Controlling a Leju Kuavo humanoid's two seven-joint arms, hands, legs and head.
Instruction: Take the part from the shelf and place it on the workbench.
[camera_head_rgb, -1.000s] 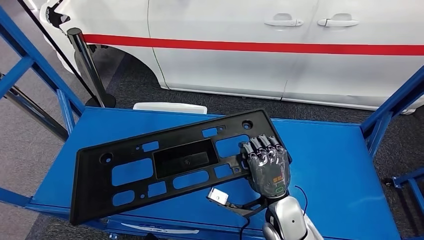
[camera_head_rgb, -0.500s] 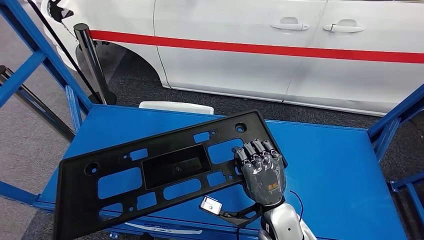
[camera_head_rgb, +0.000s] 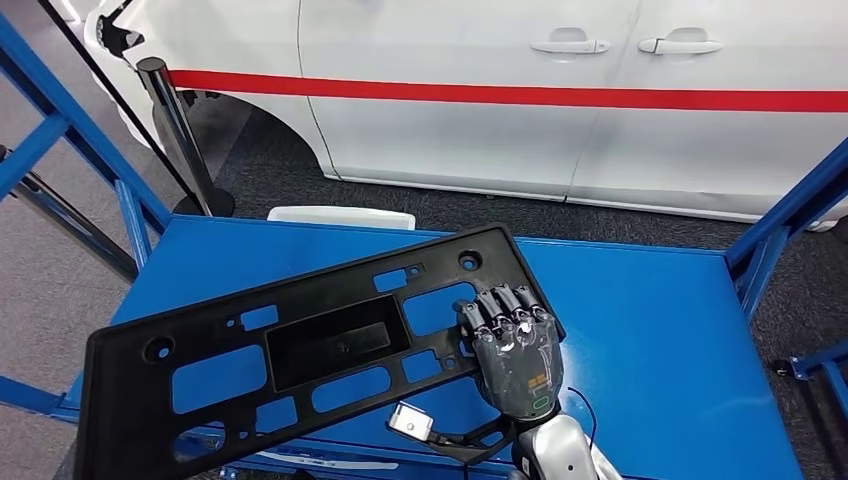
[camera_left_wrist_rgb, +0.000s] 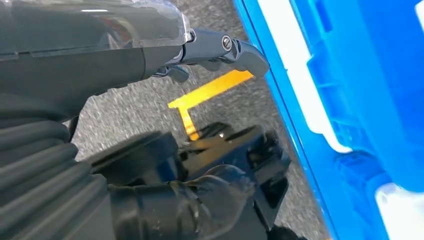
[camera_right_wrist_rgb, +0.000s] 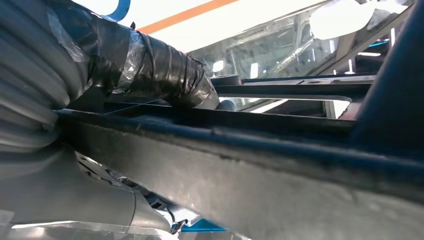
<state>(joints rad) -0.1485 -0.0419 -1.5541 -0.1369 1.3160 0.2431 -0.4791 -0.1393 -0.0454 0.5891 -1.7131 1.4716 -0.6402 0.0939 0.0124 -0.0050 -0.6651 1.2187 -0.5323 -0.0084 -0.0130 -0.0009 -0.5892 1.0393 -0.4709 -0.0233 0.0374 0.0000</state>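
The part (camera_head_rgb: 300, 350) is a long flat black plastic panel with several cutouts and a sunken rectangular pocket. It lies slanted above the blue shelf (camera_head_rgb: 660, 320), its left end reaching past the shelf's front edge. My right hand (camera_head_rgb: 515, 355) grips its right end, fingers curled over the top face. In the right wrist view the panel's edge (camera_right_wrist_rgb: 260, 170) crosses close in front, with my taped thumb (camera_right_wrist_rgb: 150, 70) pressed on it. My left hand (camera_left_wrist_rgb: 115, 55) hangs beside a blue frame (camera_left_wrist_rgb: 320, 100), fingers stretched out and holding nothing.
A white car (camera_head_rgb: 560, 110) with a red stripe stands behind the shelf. A black post (camera_head_rgb: 180, 140) rises at the far left. Blue frame uprights flank the shelf on the left (camera_head_rgb: 70, 130) and right (camera_head_rgb: 790, 210). A white block (camera_head_rgb: 340, 217) sits at the shelf's far edge.
My right hand has drawn the panel toward me and to the left. Its left end now hangs further past the shelf's front edge.
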